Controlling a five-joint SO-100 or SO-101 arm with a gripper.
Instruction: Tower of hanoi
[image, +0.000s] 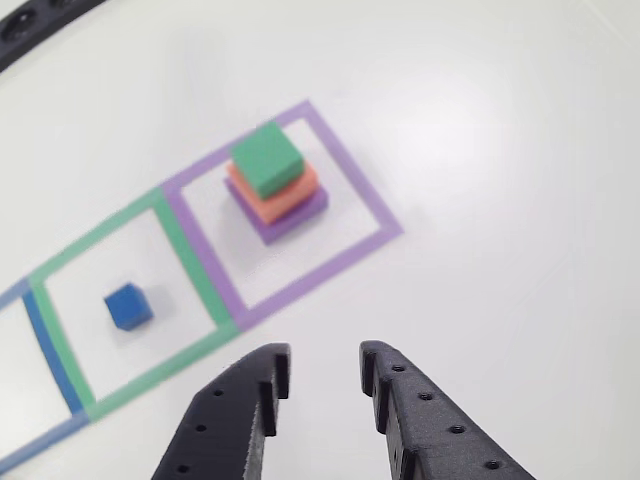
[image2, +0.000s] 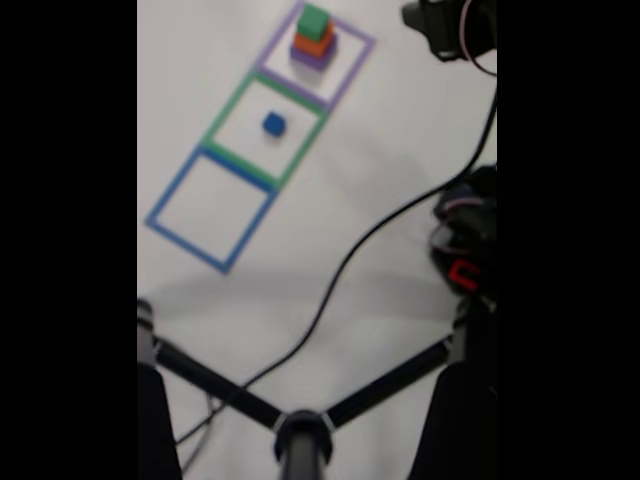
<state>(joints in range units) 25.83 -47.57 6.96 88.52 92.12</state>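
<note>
Nearest the camera in the other view, the black two-finger gripper hangs over bare white table with its jaws parted by a moderate gap and nothing between them. It sits just short of the purple tape outline, clear of every block.

Beyond the fingertips, inside that purple tape outline, stand three matte foam squares in a stack: the large purple foam block at the bottom, the salmon-orange foam block on it, and the green foam block on top, each turned slightly off the one below. To the left of the purple outline in this view, sharing an edge with it, is the green tape outline; the small blue foam cube rests alone near its middle, well apart from the stack.

In the blurred fixed view the stack appears to sit in the farthest square, with the blue tape outline nearest and a black cable trailing across the table.
</note>
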